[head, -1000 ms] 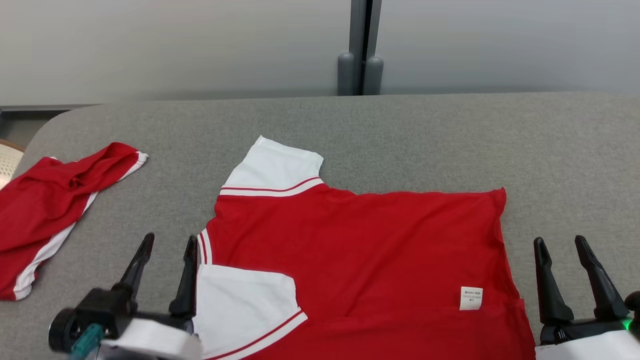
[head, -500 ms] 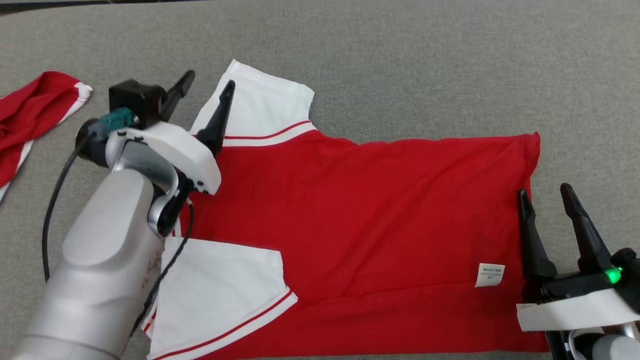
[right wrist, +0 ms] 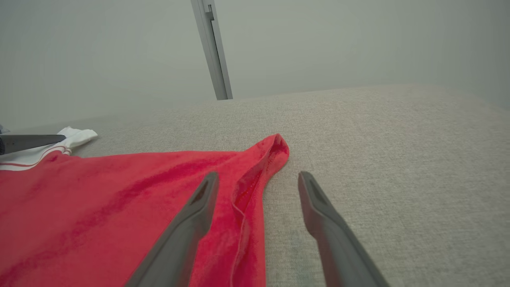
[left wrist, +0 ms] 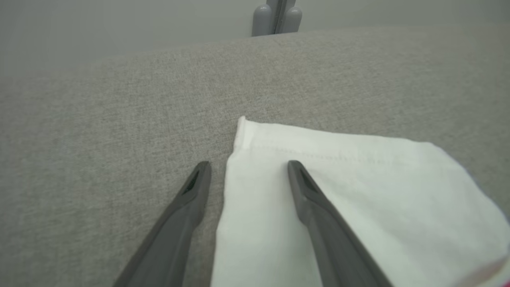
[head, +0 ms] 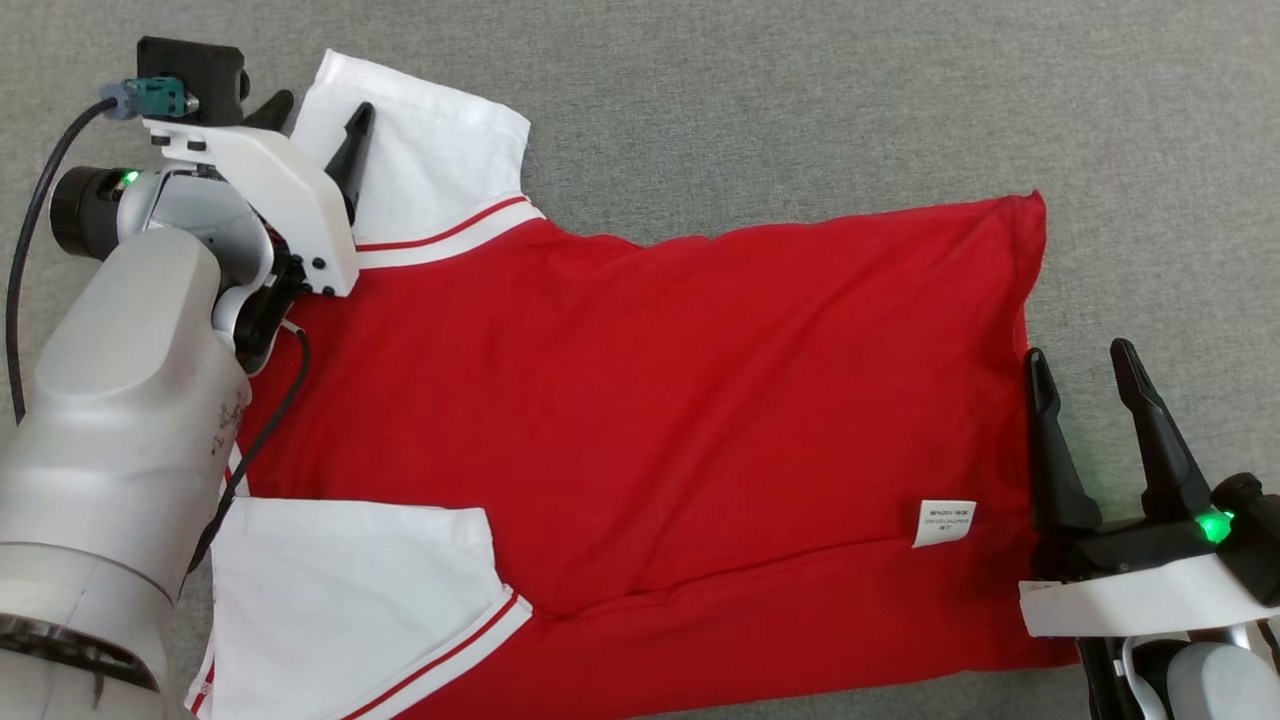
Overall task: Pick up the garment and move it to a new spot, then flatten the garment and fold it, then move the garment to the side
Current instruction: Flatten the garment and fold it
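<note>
while the red garment (head: pixel 650 400) lies spread flat on the grey worktop (head: pixel 800 100), the two arms sit at its opposite ends. its body is red, and both sleeves are white with a red-and-white stripe where they meet the red. the far sleeve (head: pixel 430 140) points to the upper left of the head view, and the near sleeve (head: pixel 350 590) lies at the lower left. a small white label (head: pixel 943 522) shows on the red cloth near the right end.

the left hand (head: pixel 324 102) is at the far sleeve with its two dark fingers wide apart, gripping nothing. in the left wrist view the sleeve's side edge runs between the fingers: one is over the white cloth, the other over bare worktop just beside it. whether the tips touch the cloth i cannot tell. a black cable (head: pixel 25 250) loops off that wrist.

the right hand (head: pixel 1078 350) is at the hem (head: pixel 1030 290), also wide open and empty. in the right wrist view the rolled hem edge lies between its fingers, one over red cloth, the other over bare worktop. a grey post (left wrist: pixel 277 18) stands beyond the worktop's far edge.
</note>
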